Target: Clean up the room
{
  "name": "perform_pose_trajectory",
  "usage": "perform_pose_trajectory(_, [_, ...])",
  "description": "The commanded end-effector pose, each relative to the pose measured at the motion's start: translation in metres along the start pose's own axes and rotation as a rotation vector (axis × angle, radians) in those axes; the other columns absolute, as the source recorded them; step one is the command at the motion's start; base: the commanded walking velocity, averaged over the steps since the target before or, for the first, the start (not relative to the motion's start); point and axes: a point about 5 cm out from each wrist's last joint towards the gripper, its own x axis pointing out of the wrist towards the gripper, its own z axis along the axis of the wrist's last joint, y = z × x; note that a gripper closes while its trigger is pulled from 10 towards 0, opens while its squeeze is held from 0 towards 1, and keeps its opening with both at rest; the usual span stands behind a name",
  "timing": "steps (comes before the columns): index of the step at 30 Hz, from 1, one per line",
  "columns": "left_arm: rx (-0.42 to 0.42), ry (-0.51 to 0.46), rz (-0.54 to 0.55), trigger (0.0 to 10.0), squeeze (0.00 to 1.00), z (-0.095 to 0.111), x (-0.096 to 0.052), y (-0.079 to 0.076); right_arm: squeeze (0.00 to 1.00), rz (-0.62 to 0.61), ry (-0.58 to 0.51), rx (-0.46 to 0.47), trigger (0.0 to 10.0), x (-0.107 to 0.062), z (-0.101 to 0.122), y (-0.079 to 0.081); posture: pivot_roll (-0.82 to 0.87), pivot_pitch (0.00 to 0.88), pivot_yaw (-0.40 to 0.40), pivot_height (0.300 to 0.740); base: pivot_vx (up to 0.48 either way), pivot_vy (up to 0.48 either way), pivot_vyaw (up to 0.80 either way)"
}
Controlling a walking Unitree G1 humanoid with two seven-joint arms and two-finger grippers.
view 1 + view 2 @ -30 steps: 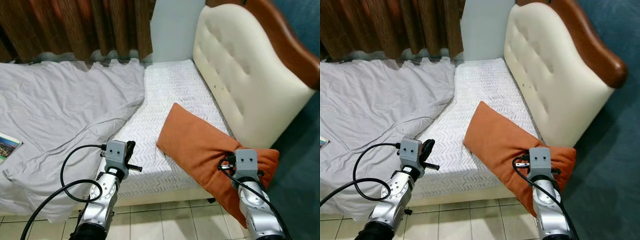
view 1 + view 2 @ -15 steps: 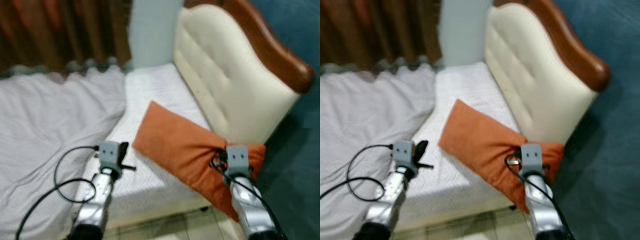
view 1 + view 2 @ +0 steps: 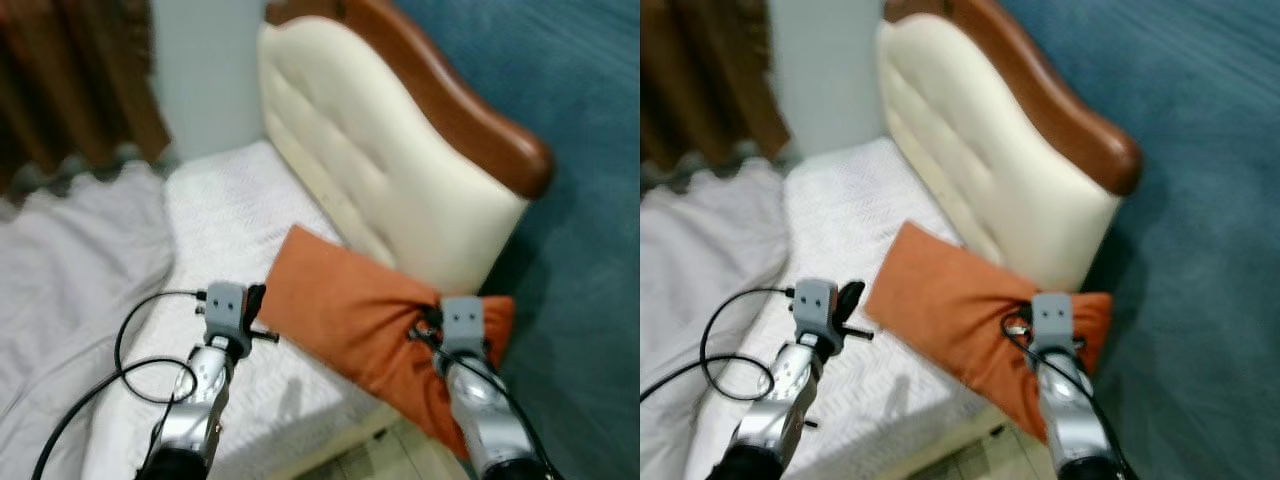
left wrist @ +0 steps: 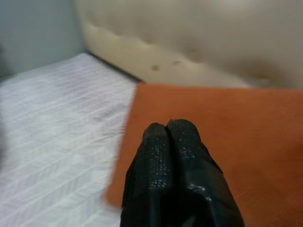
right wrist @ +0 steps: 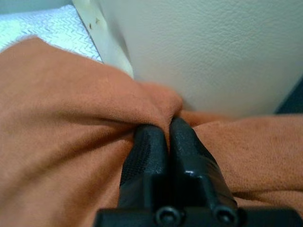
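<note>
An orange pillow [image 3: 350, 310] lies across the near corner of the bed, one end hanging off the mattress beside the cream headboard [image 3: 390, 190]. My right gripper [image 5: 163, 130] is shut on a bunched fold of the orange pillow [image 5: 61, 94], close to the headboard. My left gripper [image 4: 169, 130] is shut with nothing in it and hovers over the white mattress [image 4: 52, 132], just off the pillow's other corner [image 4: 199, 109].
A grey blanket [image 3: 70, 250] is rumpled over the left of the bed. Brown curtains [image 3: 70, 80] hang behind it. A teal wall [image 3: 560, 90] stands to the right of the headboard, and tiled floor [image 3: 360, 460] shows at the bed's foot.
The whole picture has swung right, so the camera has turned toward the headboard and teal wall. My right gripper stays shut on the pillow; the left one stays shut.
</note>
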Motion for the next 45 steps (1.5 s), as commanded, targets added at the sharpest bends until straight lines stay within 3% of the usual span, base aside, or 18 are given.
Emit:
perform_pose_trajectory(1, [0.023, -0.007, -0.007, 10.0, 0.00, 0.002, -0.002, 0.000, 0.00, -0.064, -0.076, 0.074, 0.0, 0.014, 0.025, -0.009, -0.01, 0.080, -0.018, 0.740, 0.000, 0.000, 0.00])
perform_pose_trajectory(6, [0.045, -0.008, -0.028, 10.0, 0.00, 0.003, -0.005, -0.001, 0.00, 0.002, -0.101, 0.218, 0.0, 0.048, 0.066, 0.023, 0.03, 0.111, -0.007, 0.740, 0.000, 0.000, 0.00])
perform_pose_trajectory(7, [0.045, -0.008, -0.028, 10.0, 0.00, 0.003, -0.005, -0.001, 0.00, 0.002, -0.101, 0.218, 0.0, 0.048, 0.066, 0.023, 0.03, 0.111, -0.007, 0.740, 0.000, 0.000, 0.00])
perform_pose_trajectory(10, [0.050, -0.013, -0.027, 10.0, 0.00, 0.004, -0.011, 0.002, 0.00, 0.036, -0.170, 0.294, 0.0, 0.060, 0.100, 0.037, 0.06, 0.123, -0.008, 0.740, 0.000, 0.000, 0.00])
perform_pose_trajectory(12, [0.050, -0.016, -0.025, 10.0, 0.00, 0.005, -0.014, 0.003, 0.00, 0.032, -0.203, 0.298, 0.0, 0.063, 0.112, 0.038, 0.09, 0.136, -0.008, 0.740, 0.000, 0.000, 0.00])
perform_pose_trajectory(13, [0.053, -0.022, -0.023, 10.0, 0.00, 0.006, -0.022, 0.005, 0.00, -0.040, -0.272, 0.278, 0.0, 0.068, 0.135, 0.026, 0.12, 0.150, -0.013, 0.740, 0.000, 0.000, 0.00])
perform_pose_trajectory(14, [0.053, -0.022, -0.023, 10.0, 0.00, 0.006, -0.022, 0.005, 0.00, -0.040, -0.272, 0.278, 0.0, 0.068, 0.135, 0.026, 0.12, 0.150, -0.013, 0.740, 0.000, 0.000, 0.00])
perform_pose_trajectory(17, [0.052, -0.018, -0.018, 10.0, 0.00, 0.006, -0.035, 0.007, 0.00, -0.201, -0.325, 0.229, 0.0, 0.071, 0.150, 0.001, 0.15, 0.174, -0.013, 0.740, 0.000, 0.000, 0.00])
perform_pose_trajectory(21, [0.055, 0.009, -0.016, 10.0, 0.00, 0.004, -0.054, 0.010, 0.00, -0.377, -0.296, 0.221, 0.0, 0.069, 0.142, -0.022, 0.18, 0.240, -0.001, 0.740, 0.000, 0.000, 0.00])
perform_pose_trajectory(23, [0.065, 0.033, -0.019, 10.0, 0.00, 0.003, -0.067, 0.011, 0.00, -0.455, -0.229, 0.249, 0.0, 0.066, 0.122, -0.030, 0.22, 0.311, 0.013, 0.740, 0.000, 0.000, 0.00])
perform_pose_trajectory(24, [0.065, 0.033, -0.019, 10.0, 0.00, 0.003, -0.067, 0.011, 0.00, -0.455, -0.229, 0.249, 0.0, 0.066, 0.122, -0.030, 0.22, 0.311, 0.013, 0.740, 0.000, 0.000, 0.00])
perform_pose_trajectory(25, [0.074, 0.058, -0.023, 10.0, 0.00, 0.003, -0.078, 0.012, 0.00, -0.502, -0.132, 0.247, 0.0, 0.062, 0.094, -0.030, 0.24, 0.357, 0.021, 0.740, 0.000, 0.000, 0.00])
perform_pose_trajectory(26, [0.082, 0.066, -0.027, 10.0, 0.00, 0.004, -0.083, 0.013, 0.00, -0.505, -0.085, 0.225, 0.0, 0.060, 0.080, -0.027, 0.25, 0.382, 0.026, 0.740, 0.000, 0.000, 0.00])
perform_pose_trajectory(28, [0.088, 0.074, -0.032, 10.0, 0.00, 0.007, -0.088, 0.012, 0.00, -0.498, -0.035, 0.186, 0.0, 0.057, 0.066, -0.022, 0.26, 0.400, 0.030, 0.740, 0.000, 0.000, 0.00])
perform_pose_trajectory(33, [0.099, 0.091, -0.088, 10.0, 0.00, 0.011, -0.094, 0.000, 0.00, -0.527, 0.056, 0.206, 0.0, 0.048, 0.038, -0.019, 0.26, 0.444, 0.035, 0.740, 0.000, 0.000, 0.00])
perform_pose_trajectory(42, [0.081, 0.121, -0.109, 10.0, 0.00, 0.015, -0.097, -0.006, 0.00, -0.490, 0.014, 0.165, 0.0, 0.052, 0.048, -0.018, 0.25, 0.465, 0.042, 0.740, 0.000, 0.000, 0.00])
perform_pose_trajectory(45, [0.073, 0.129, -0.110, 10.0, 0.00, 0.016, -0.099, -0.009, 0.00, -0.400, -0.080, 0.033, 0.0, 0.060, 0.072, -0.015, 0.25, 0.469, 0.036, 0.740, 0.000, 0.000, 0.00])
